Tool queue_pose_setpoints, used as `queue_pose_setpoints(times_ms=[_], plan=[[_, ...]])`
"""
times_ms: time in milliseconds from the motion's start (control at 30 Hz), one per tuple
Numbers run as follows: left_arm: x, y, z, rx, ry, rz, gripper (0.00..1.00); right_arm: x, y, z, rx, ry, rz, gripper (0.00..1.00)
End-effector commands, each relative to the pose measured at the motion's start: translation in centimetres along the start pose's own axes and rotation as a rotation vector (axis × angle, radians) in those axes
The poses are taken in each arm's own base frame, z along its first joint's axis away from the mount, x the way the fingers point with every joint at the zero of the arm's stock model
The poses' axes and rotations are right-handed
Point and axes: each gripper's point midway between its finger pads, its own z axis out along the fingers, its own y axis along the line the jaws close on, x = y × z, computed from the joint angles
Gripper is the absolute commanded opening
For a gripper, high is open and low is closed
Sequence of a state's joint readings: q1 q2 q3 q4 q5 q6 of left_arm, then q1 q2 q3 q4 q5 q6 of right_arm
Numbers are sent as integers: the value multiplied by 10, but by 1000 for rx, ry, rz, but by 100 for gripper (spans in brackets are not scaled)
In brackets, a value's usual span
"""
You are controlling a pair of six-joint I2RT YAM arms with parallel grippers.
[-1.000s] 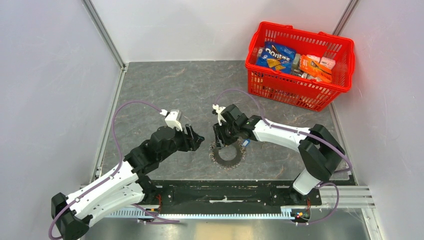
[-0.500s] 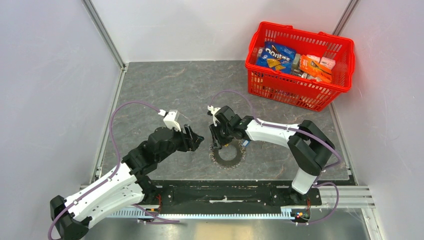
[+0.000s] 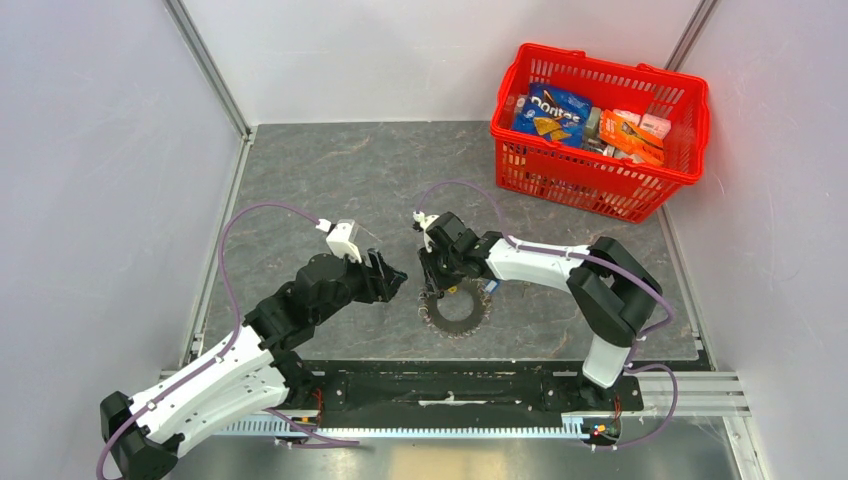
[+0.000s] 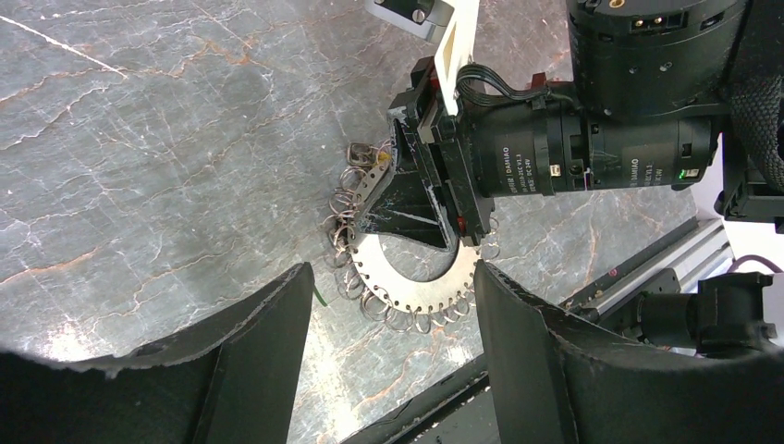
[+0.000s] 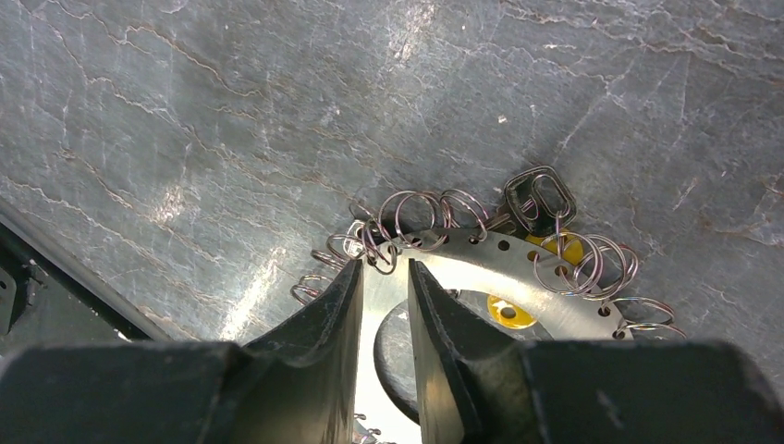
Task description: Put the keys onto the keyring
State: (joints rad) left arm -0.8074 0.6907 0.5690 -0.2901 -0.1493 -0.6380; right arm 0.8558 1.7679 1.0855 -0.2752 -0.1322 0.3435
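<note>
Keyring (image 3: 460,322): 1, on table (image 3: 330,190). Right gripper (image 5: 384,268): jaws close-set at its 11 o'clock rim, grip unclear. Left gripper (image 4: 390,276): spread wide, empty, 9 o'clock.

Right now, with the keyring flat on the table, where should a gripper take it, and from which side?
Probably from straight above, pinching the keyring by its flat band: one finger in the centre hole, one outside the rim. It lies flat on the table, so no edge is exposed sideways.
</note>
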Motion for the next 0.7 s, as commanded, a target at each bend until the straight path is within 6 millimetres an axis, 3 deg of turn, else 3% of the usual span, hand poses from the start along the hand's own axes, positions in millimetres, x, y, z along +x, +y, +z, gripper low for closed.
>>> queue_pose_setpoints(times_ms=[0, 367, 533, 667], plan=[[-8, 1, -1, -1, -35, 27, 72, -21, 7, 2, -7, -57, -27, 31], [-8, 3, -1, -6, -35, 26, 72, -21, 9, 6, -10, -48, -30, 28], [-9, 4, -2, -11, -39, 26, 72, -22, 11, 7, -13, -51, -36, 19], [-7, 4, -2, -11, -35, 24, 72, -20, 11, 9, -10, -42, -37, 18]])
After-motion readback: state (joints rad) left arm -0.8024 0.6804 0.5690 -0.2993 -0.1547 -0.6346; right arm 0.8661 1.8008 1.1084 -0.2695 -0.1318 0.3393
